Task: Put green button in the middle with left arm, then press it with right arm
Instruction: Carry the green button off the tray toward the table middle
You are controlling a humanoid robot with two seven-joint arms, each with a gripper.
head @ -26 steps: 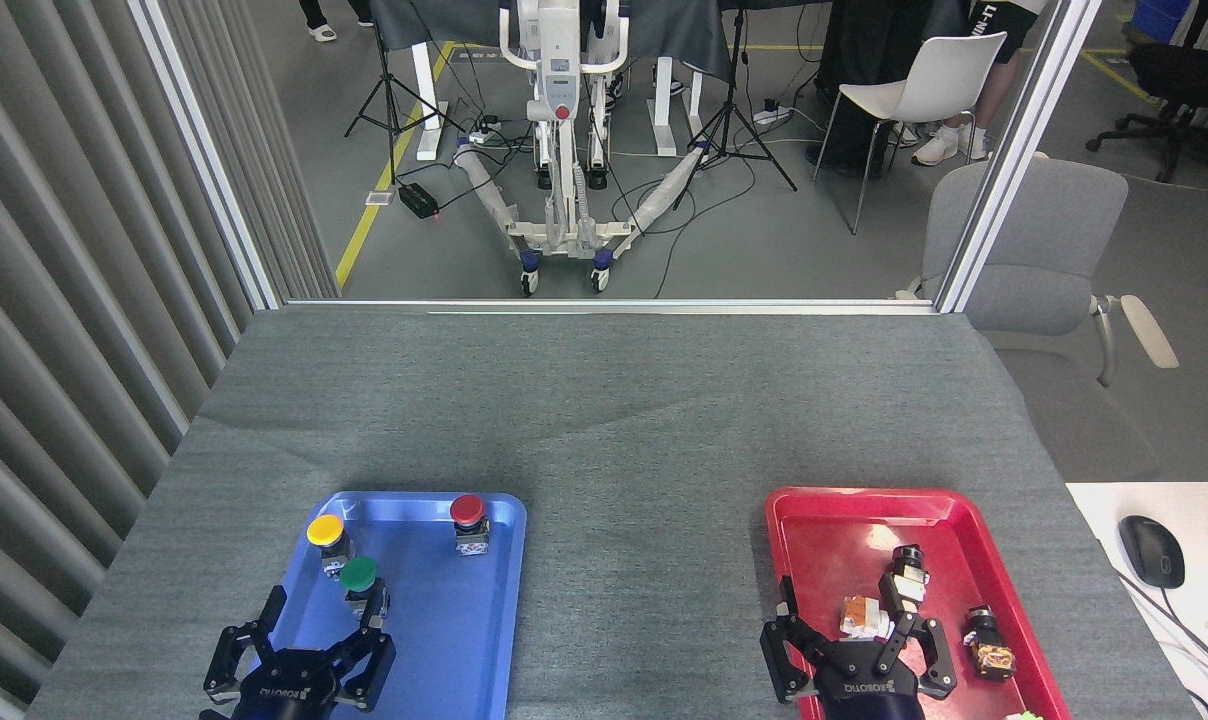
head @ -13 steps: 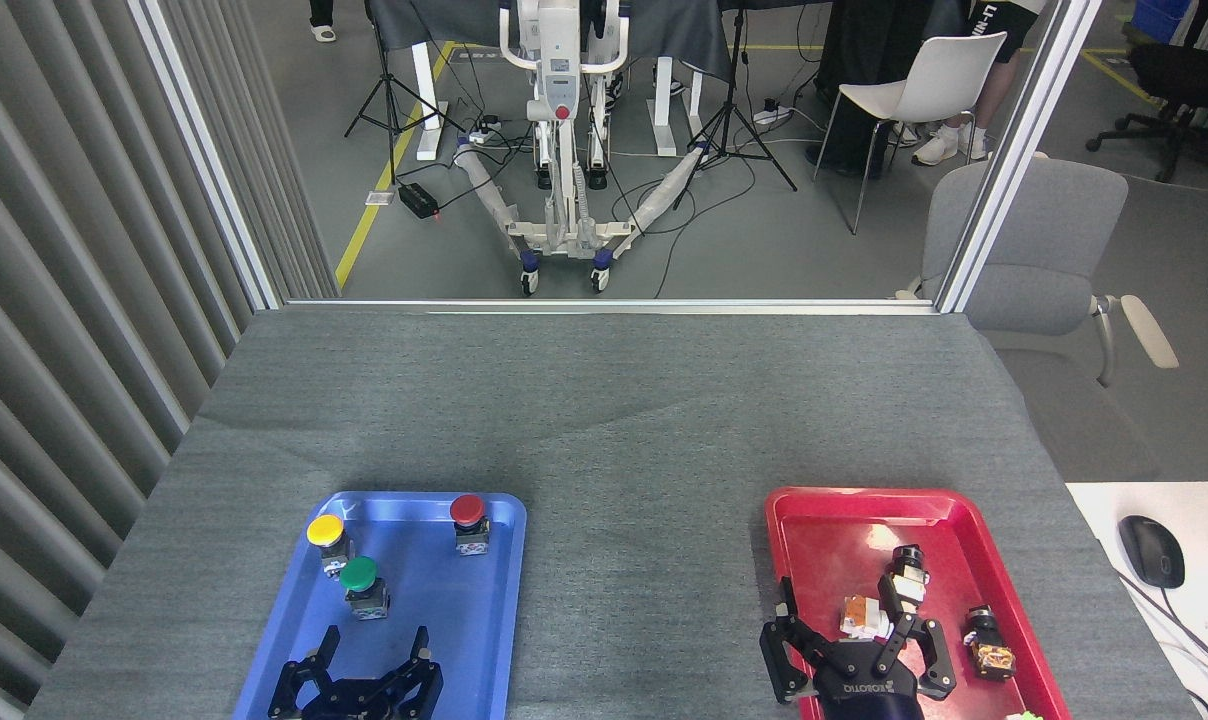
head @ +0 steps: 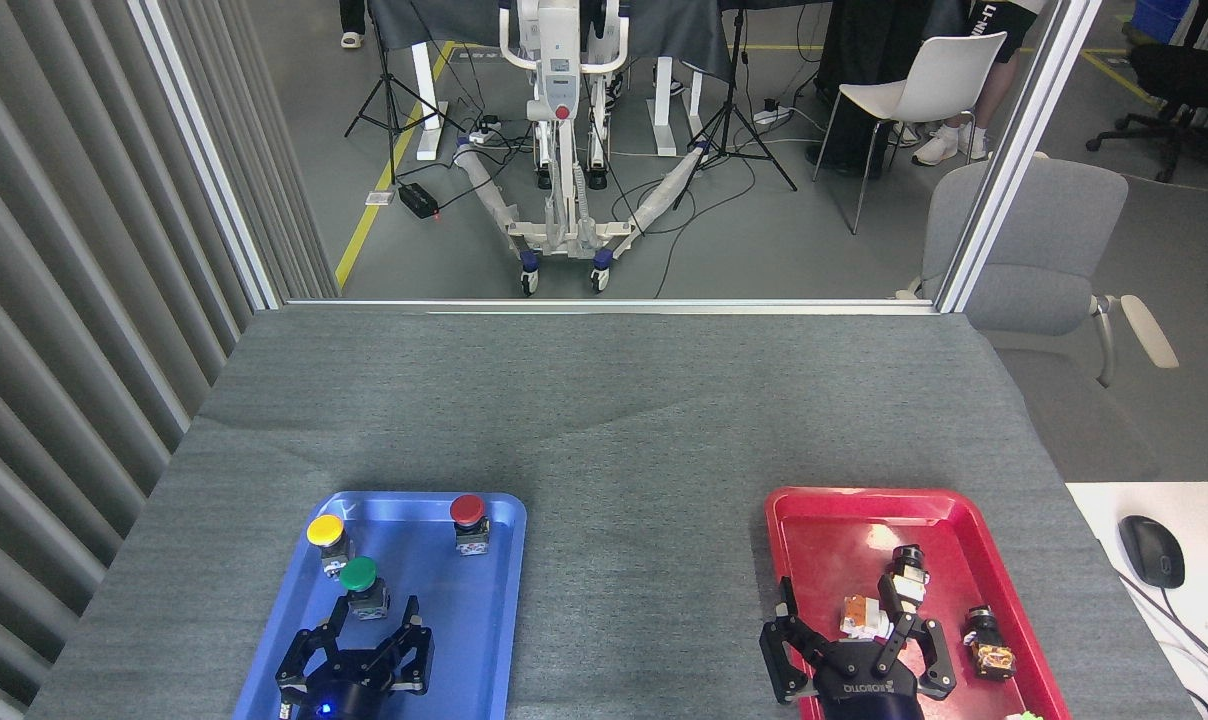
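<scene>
left gripper [head: 369, 625] fingers spread, just below green button [head: 359, 574] | right gripper [head: 854, 640] spread over red tray [head: 824, 505]

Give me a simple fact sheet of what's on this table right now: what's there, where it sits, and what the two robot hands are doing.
table cover: grey cloth, bare in the middle
blue tray: near left
buttons in it: green button, yellow button, red button, all upright
red tray: near right, holding small parts
left gripper: open, over the blue tray just short of the green button, not touching it
right gripper: open, over the red tray
green button moved: not yet
</scene>
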